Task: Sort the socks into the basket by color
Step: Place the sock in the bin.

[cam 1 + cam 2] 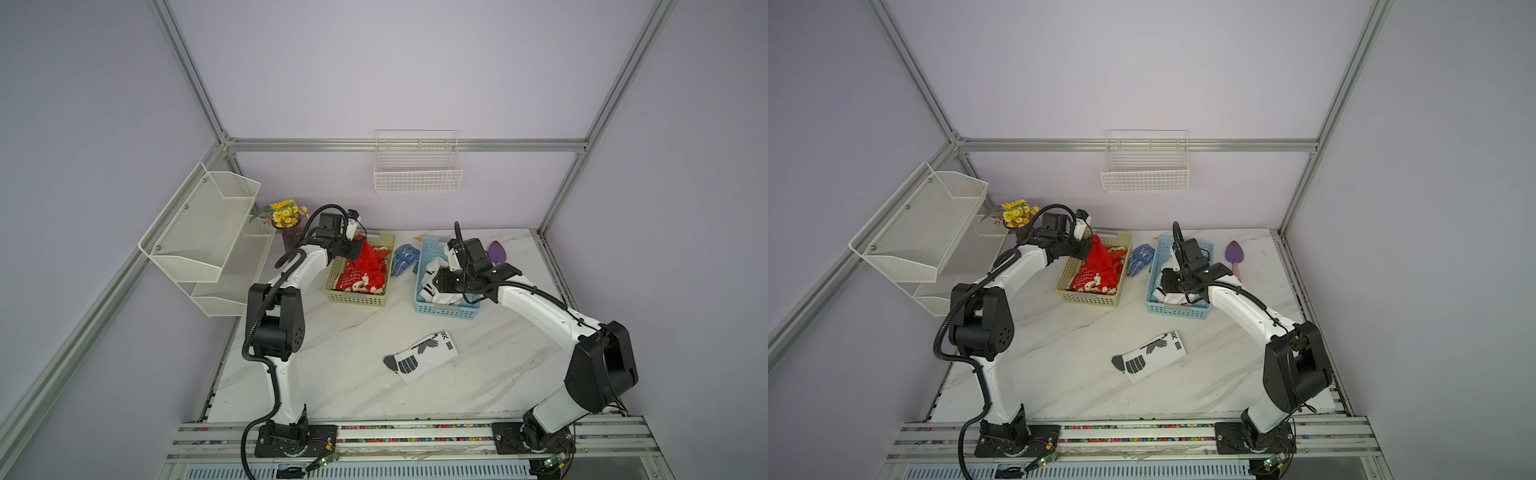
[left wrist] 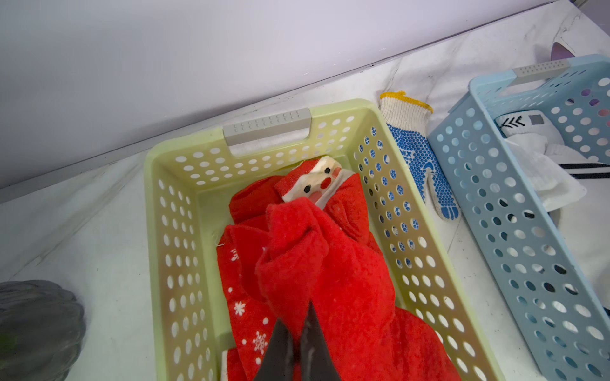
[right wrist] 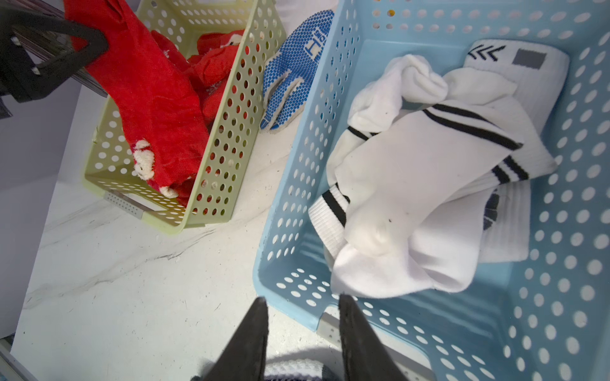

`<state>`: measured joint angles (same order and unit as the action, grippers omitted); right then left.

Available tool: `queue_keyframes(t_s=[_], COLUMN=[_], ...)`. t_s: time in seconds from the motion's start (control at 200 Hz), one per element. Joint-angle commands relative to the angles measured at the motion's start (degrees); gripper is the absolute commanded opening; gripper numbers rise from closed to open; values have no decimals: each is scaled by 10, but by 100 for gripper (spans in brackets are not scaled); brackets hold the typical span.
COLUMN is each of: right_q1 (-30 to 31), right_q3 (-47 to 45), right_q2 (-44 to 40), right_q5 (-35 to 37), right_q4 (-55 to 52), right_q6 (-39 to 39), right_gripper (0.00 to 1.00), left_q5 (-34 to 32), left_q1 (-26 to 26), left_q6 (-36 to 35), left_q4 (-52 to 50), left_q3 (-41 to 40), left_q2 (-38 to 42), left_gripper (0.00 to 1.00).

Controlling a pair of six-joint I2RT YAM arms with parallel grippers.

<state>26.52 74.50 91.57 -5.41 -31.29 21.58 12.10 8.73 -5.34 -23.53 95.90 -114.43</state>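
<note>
My left gripper (image 2: 297,311) is shut on a red sock (image 2: 297,257), which hangs over the pale green basket (image 2: 158,198); both top views show it (image 1: 368,259) above more red Santa socks (image 1: 357,284). My right gripper (image 3: 302,297) stands open and empty above the near rim of the blue basket (image 3: 290,165). That basket holds white socks with black stripes (image 3: 412,184). One white sock with black and grey marks (image 1: 422,356) lies flat on the table in front of the baskets (image 1: 1150,357).
A blue dotted glove (image 1: 403,257) lies between the two baskets. A purple trowel (image 1: 498,251) sits at the back right. A flower vase (image 1: 286,220) and a white mesh shelf (image 1: 208,237) stand at the left; a wire basket (image 1: 417,170) hangs on the back wall.
</note>
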Motion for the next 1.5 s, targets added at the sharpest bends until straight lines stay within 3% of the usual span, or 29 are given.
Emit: queue_keyframes(t_s=[0.0, 0.145, 0.595, 0.75, 1.05, 1.495], right_q1=[4, 4, 4, 4, 4, 4], right_q3=[13, 8, 0, -5, -10, -10], right_q2=[-1, -4, -15, -21, -21, -10], right_q5=[6, 6, 3, 0, 2, 0], right_q4=[-2, -2, 2, 5, 4, 5], right_q6=[-1, -1, -2, -3, -3, -1], right_gripper=[39, 39, 39, 39, 39, 39], left_q5=[2, -4, -16, 39, 41, 56], left_q1=[-6, -5, -14, -12, -9, 10], left_q6=[-3, 3, 23, 75, 144, 171], left_q4=[18, 23, 23, 30, 87, 93], left_q3=[30, 29, 15, -13, -113, -107], left_q2=[7, 14, 70, 83, 77, 6], left_gripper=[18, 25, 33, 32, 28, 28])
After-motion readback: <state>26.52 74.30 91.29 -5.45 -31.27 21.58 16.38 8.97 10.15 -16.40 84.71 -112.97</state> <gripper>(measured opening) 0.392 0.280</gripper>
